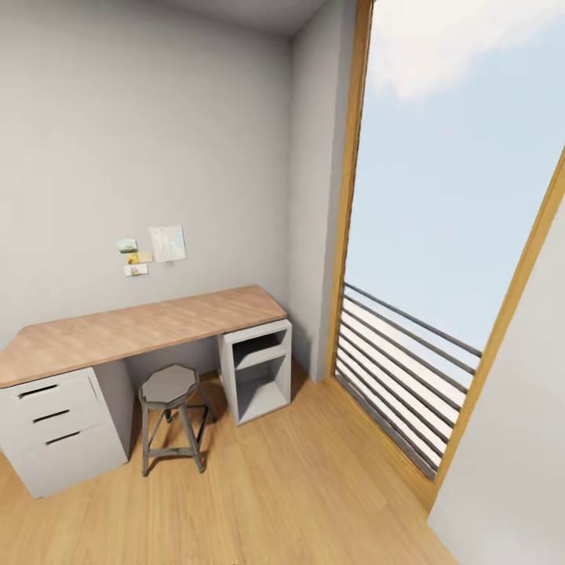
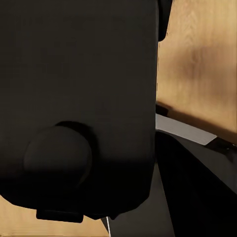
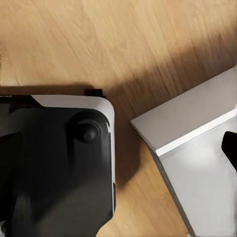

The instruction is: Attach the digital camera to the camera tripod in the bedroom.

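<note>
I face a corner of the bedroom with white walls and a light wood floor. The digital camera and the camera tripod are out of view. A wood-topped desk runs along the far wall. In the left wrist view a large black part of my own body with a round knob sits close over the wood floor. The right wrist view looks down on a black, white-edged part of my body and a pale grey panel above the floor.
A grey drawer unit carries the desk's left end and an open shelf unit its right. A grey metal stool stands between them. A tall wood-framed window with a grey railing is at the right. Paper notes hang on the wall.
</note>
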`<state>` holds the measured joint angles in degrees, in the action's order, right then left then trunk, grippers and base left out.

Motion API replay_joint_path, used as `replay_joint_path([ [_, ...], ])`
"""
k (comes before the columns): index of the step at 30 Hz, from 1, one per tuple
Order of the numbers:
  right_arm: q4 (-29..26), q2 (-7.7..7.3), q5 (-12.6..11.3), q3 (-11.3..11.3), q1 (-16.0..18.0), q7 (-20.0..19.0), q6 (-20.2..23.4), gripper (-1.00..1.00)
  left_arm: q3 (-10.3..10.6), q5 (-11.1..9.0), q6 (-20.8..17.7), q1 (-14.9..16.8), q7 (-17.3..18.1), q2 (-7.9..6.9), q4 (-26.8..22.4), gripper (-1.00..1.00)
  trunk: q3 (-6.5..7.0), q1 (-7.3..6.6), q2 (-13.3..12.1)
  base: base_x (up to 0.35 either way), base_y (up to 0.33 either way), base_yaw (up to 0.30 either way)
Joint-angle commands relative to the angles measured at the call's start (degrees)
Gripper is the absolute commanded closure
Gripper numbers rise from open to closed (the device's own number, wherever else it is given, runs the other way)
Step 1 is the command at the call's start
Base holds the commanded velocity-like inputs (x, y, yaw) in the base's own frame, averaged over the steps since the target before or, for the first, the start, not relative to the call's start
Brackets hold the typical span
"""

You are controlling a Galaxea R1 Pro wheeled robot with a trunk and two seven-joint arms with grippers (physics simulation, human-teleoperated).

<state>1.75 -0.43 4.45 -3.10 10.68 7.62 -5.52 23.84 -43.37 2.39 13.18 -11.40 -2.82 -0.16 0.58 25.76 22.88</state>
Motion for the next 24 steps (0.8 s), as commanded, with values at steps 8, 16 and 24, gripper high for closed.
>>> replay_joint_path([
  [8,0.19,-0.06,0.47,-0.33,0.04,0.15,-0.28,-1.0,0.51,-0.4,0.06,0.01,-0.2,0.0,-0.01,1.0,-0.02,0.02,0.04,0.0,0.0,0.267],
  [16,0.19,-0.09,0.47,-0.33,0.04,0.2,-0.38,-1.0,0.51,-0.4,0.07,0.01,-0.2,0.0,-0.01,1.0,-0.02,0.02,0.04,0.0,0.0,0.267],
  [24,0.19,-0.1,0.47,-0.33,0.04,0.27,-0.46,-1.0,0.51,-0.4,0.07,0.01,-0.21,0.0,-0.01,1.0,-0.02,0.02,0.04,0.0,0.0,0.267],
])
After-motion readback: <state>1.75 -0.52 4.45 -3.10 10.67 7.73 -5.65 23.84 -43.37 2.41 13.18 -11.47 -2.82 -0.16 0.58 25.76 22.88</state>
